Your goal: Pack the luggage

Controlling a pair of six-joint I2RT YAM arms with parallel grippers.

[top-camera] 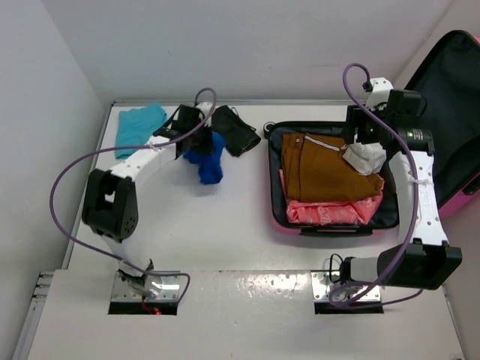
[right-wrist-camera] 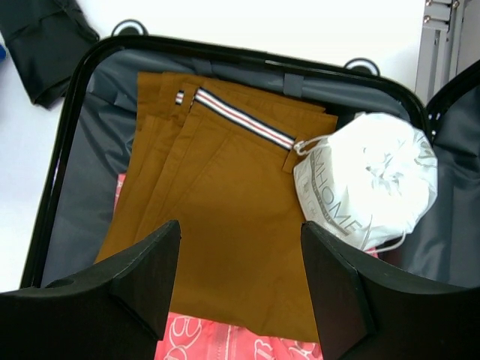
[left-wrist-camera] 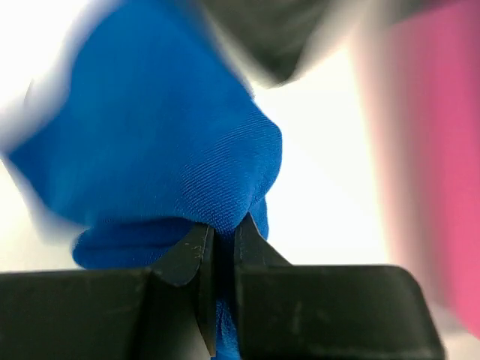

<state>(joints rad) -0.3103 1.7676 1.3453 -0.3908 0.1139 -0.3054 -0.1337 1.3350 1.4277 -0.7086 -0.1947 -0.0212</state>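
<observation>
Pink suitcase (top-camera: pixel 330 229) lies open on the right side of the table (top-camera: pixel 225 225), lid up. The left hand (left-wrist-camera: pixel 223 238) is clenched on a blue cloth (left-wrist-camera: pixel 165 135) (left of the suitcase). The right hand (right-wrist-camera: pixel 240 244) hangs released over brown trousers (right-wrist-camera: pixel 225 172) and a white bag (right-wrist-camera: pixel 367 184) inside.

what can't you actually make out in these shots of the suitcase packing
Top view: pink garment mostly covered by brown trousers; kind unclear.
Top view: luggage lid cut off by right edge.
Left wrist view: blue cloth too close, blurred; shape unclear.
Top view: teal cloth partly behind left arm.
</observation>
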